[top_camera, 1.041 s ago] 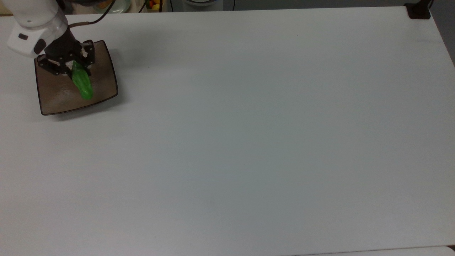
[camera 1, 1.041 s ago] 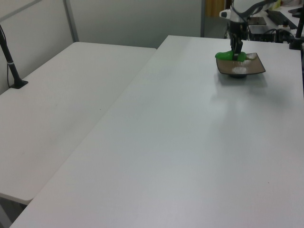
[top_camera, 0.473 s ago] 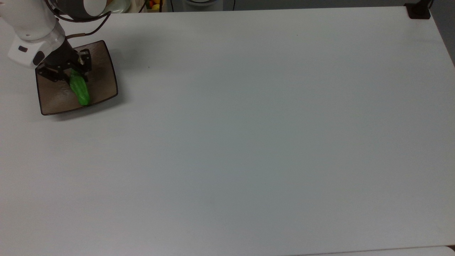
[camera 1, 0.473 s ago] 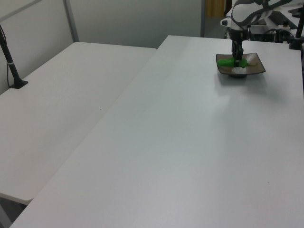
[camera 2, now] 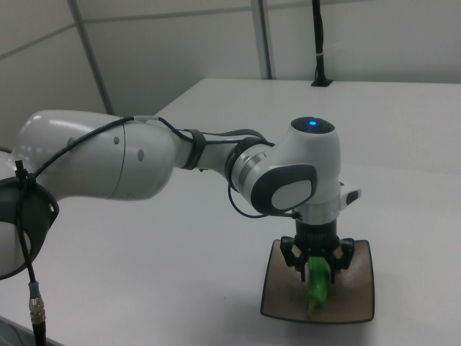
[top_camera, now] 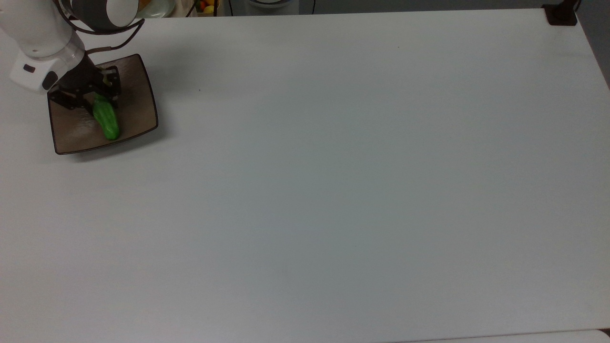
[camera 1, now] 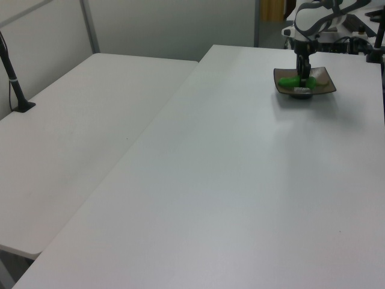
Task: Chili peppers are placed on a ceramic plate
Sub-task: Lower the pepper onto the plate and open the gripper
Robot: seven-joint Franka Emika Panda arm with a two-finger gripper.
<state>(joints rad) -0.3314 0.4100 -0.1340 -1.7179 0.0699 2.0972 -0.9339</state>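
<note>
The green chili pepper (top_camera: 107,123) lies slanted on the square brown ceramic plate (top_camera: 138,107) at the far left of the top view. Its upper end sits between the fingers of my gripper (top_camera: 97,97), which is lowered onto the plate and opening. In the right view the pepper (camera 2: 317,285) slopes down from the gripper (camera 2: 317,265), its tip touching the plate (camera 2: 358,288). The left view shows the plate (camera 1: 325,84) at the table's far right, with the pepper (camera 1: 290,80) and gripper (camera 1: 304,77) over it.
The wide white table (top_camera: 333,190) spreads to the right of the plate in the top view. A black mount (top_camera: 561,14) sits at the table's far right corner. A second white table (camera 1: 78,138) with a black post (camera 1: 14,81) stands on the left view's left.
The gripper has come down with the pepper, which hung above the plate a second ago. It now rests on the plate, a little nearer the top view's left.
</note>
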